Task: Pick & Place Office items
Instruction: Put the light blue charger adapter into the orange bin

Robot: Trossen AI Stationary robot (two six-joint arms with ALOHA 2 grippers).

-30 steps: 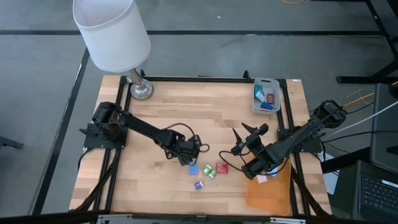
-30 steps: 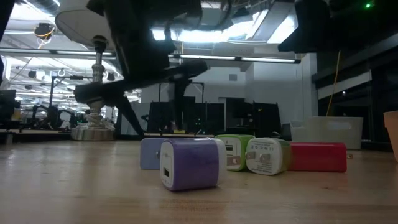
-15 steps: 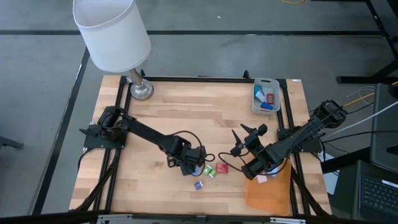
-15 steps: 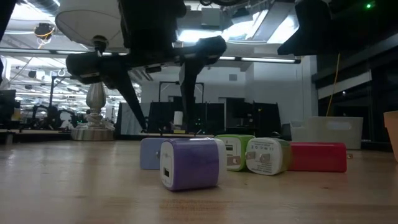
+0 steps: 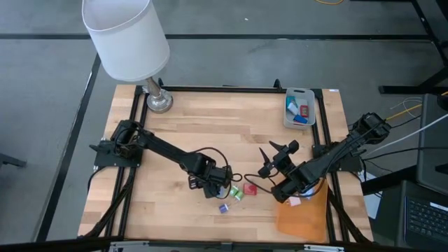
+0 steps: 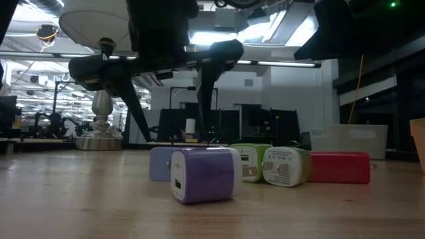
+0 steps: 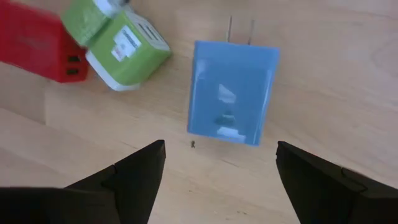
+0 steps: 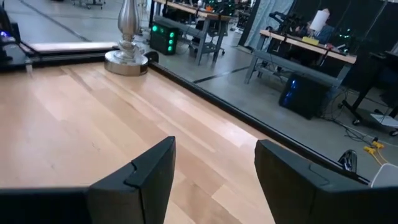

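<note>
Left pincer (image 7: 214, 163) hung spread wide right over the light-blue blocky plastic charger (image 7: 231, 92) flat on the wooden counter (image 7: 336, 74), its long axis running forward between the fingers, right pincer (image 5: 271, 155) farther off, open, empty.

One camera hangs overhead, looking straight down on the whole table (image 5: 175, 126). Another sits at tabletop level, close to the chargers (image 6: 202, 174). Each wrist camera looks past its own fingers; the lamp (image 8: 126, 37) shows in three views.
</note>
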